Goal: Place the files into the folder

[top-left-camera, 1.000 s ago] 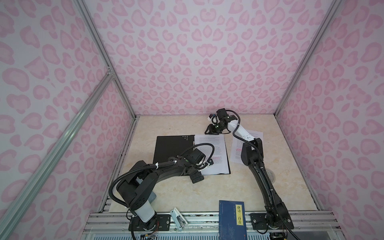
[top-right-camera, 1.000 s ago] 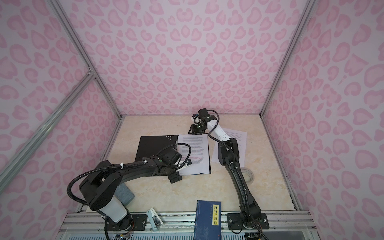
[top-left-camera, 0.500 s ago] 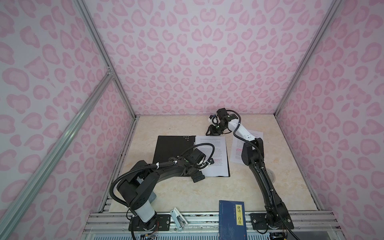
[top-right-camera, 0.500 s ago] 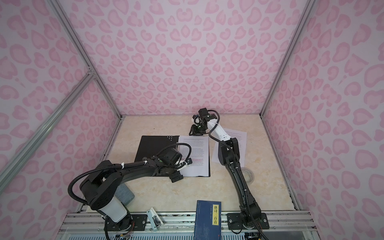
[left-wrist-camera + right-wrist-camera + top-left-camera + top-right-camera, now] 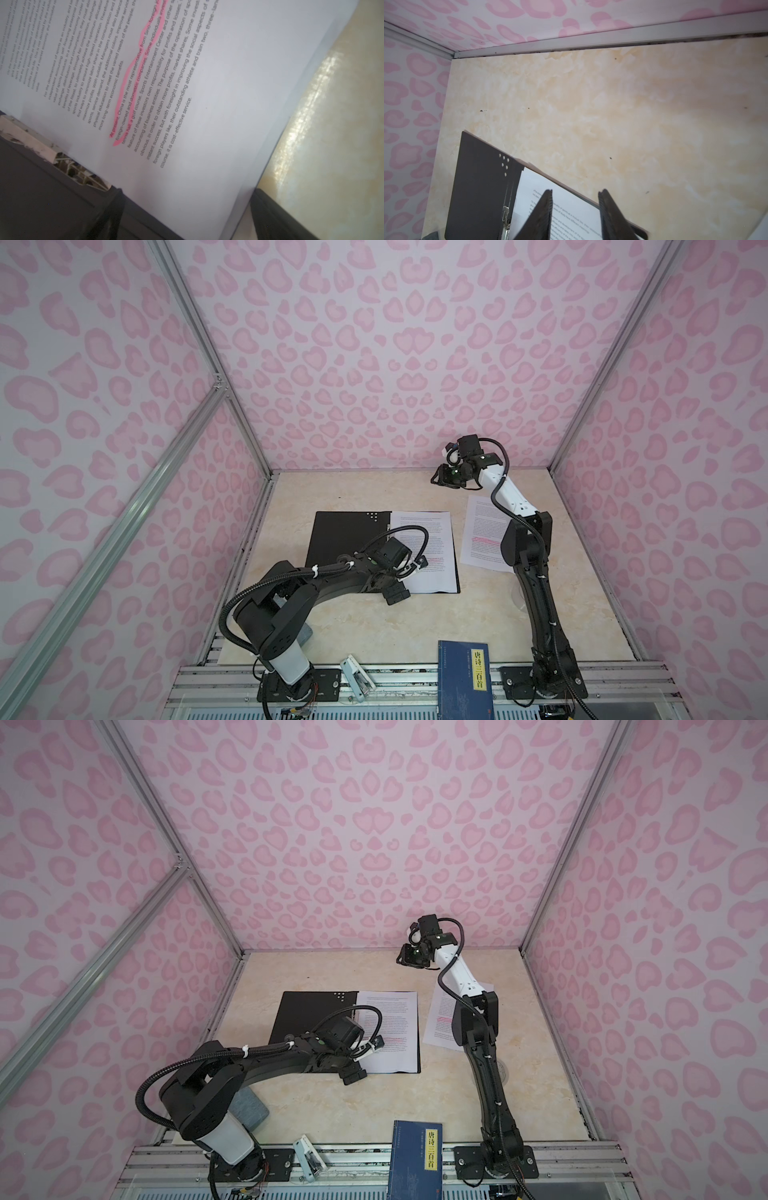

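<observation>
folder [image 5: 345, 539]: lies open and flat on the table [image 5: 374, 493], black inside up, on the left arm's side of the middle. White dots near its far edge, by the spine. Seen in both top views.
spine clip [image 5: 506, 216]: metal, along the fold, shows in the right wrist view.
filed sheet [image 5: 432, 539]: white printed page lying on the folder half nearer the right arm, square to it. The folder's black rim shows along the page's near and outer edges.
pink highlight [image 5: 133, 83]: over a couple of text lines in the lower part of that page, clear in the left wrist view.
loose sheet [image 5: 482, 531]: second printed page, flat on the table just beside the folder, slightly turned, also with pink-marked lines. The right arm's elbow covers part of it. It is outside the folder.
left claw [image 5: 401, 580]: low over the near part of the filed sheet, close to the spine. Fingers spread wide, one at the folder's near edge. The page runs between them in the left wrist view. Cannot tell whether they touch it. Nothing pinched.
right claw [image 5: 441, 480]: up in the air near the back wall, beyond the folder's far edge, aimed down at it. Fingers [image 5: 546, 207] partly apart, gap empty, holding nothing.
blue book [image 5: 463, 680]: shut, at the table's front edge over the rail, well apart from folder and pages.
</observation>
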